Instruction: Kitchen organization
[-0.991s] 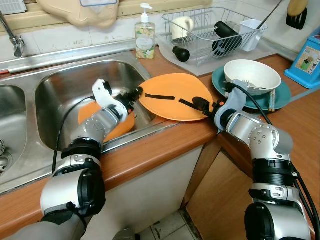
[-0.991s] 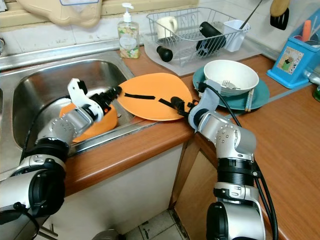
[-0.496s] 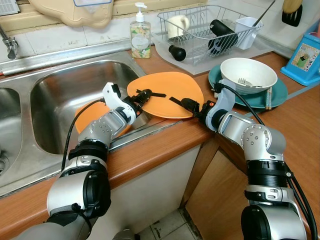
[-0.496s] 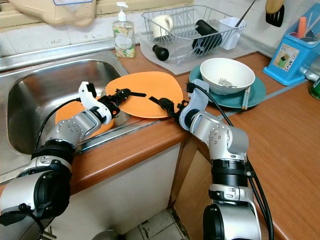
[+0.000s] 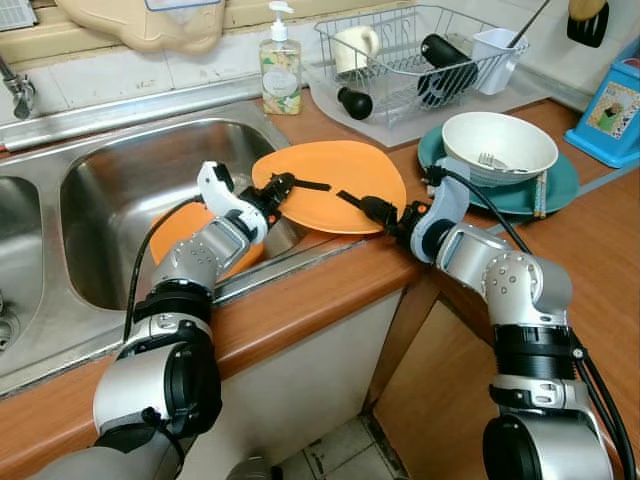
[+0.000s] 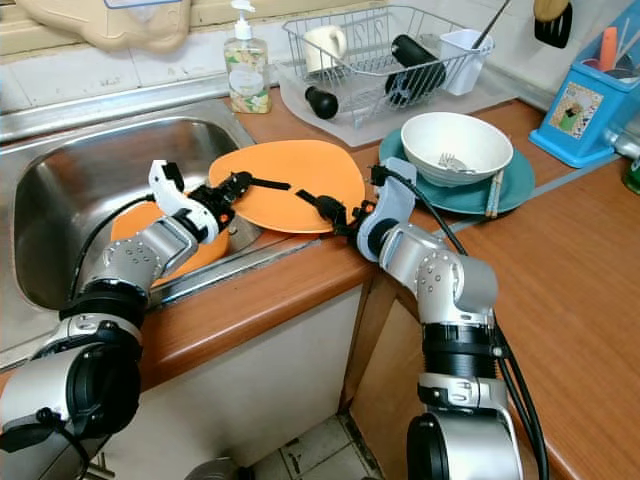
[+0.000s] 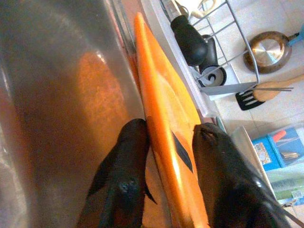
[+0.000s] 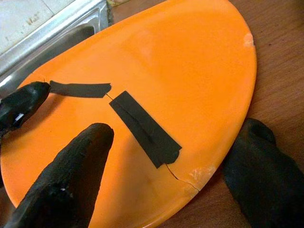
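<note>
A cracked orange plate (image 5: 340, 170) patched with black tape (image 8: 142, 126) lies tilted across the counter edge beside the sink (image 5: 120, 170). My left gripper (image 5: 290, 183) is shut on its sink-side rim, one finger (image 7: 123, 161) under the plate and one on top. My right gripper (image 5: 362, 205) is shut on the opposite rim nearest me, its upper finger (image 8: 61, 185) on the plate's face and the other below the edge. A second orange dish (image 5: 185, 225) sits in the sink basin beneath my left arm.
A white bowl (image 5: 500, 140) with a fork rests on a teal plate (image 5: 555, 190) just right of the orange plate. Behind stand a soap bottle (image 5: 281, 65) and a wire dish rack (image 5: 420, 50) with a mug and black items. A blue box (image 5: 618, 110) sits far right.
The view has shifted. My left gripper came from the plate's edge onto its rim, and the plate has slid slightly toward the sink, away from the teal plate.
</note>
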